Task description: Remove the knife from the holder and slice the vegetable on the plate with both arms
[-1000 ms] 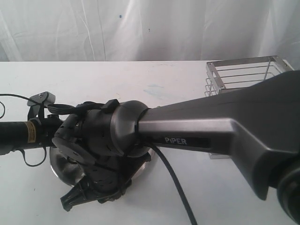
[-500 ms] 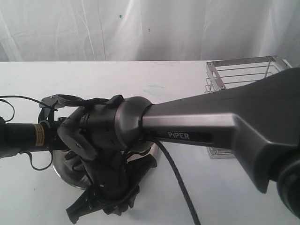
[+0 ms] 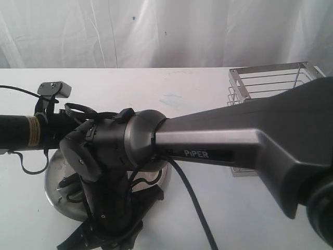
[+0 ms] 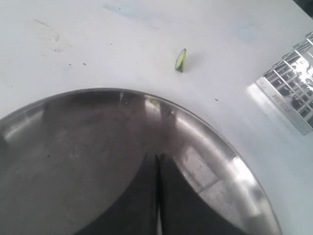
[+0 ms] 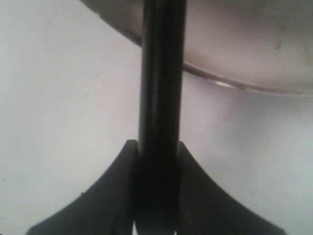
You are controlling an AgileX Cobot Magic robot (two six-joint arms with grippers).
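1. The left gripper [image 4: 157, 164] is pressed together. Its two black fingers touch and hold nothing.
2. It hangs over the shiny plate [image 4: 73, 147].
3. The right gripper [image 5: 156, 154] is pinching the knife [image 5: 161, 73]. The black knife sits tight between the two fingers.
4. The knife sticks out from the fingers and goes across the rim of the plate. I cannot tell if it touches the plate.
5. A small green piece of the vegetable [image 4: 181, 60] lies on the white table [image 4: 73, 49]. It is outside the plate, near the rim, and nothing touches it.
6. The holder [image 3: 273, 83] stands on the table, well apart from the plate.
7. The big grey right arm [image 3: 234, 140] reaches across the middle and bends down over the plate.
8. The left arm [image 3: 21, 133], with a yellow sticker, comes in from the side, and its end is hidden behind the right arm.
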